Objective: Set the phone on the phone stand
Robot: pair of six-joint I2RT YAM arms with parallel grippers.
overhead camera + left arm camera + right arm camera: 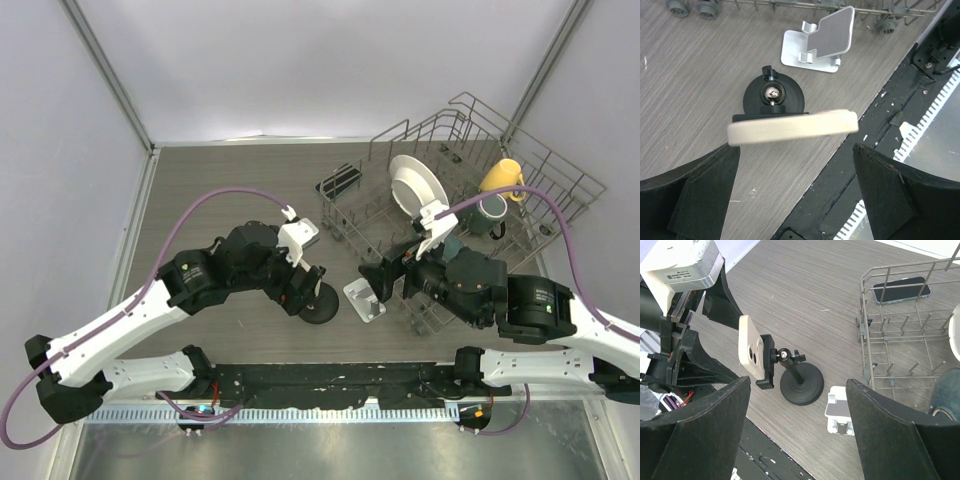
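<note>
Pale walls point(300, 60), woodgrain table point(230, 180) (grey)

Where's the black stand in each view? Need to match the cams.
Top external: black stand low centre, under the left arm's tip.
Left wrist: black stand at centre, just above the phone.
Right wrist: black stand at centre, phone in its clamp on the left.
Shared landmark: silver stand beside it in all three.
</note>
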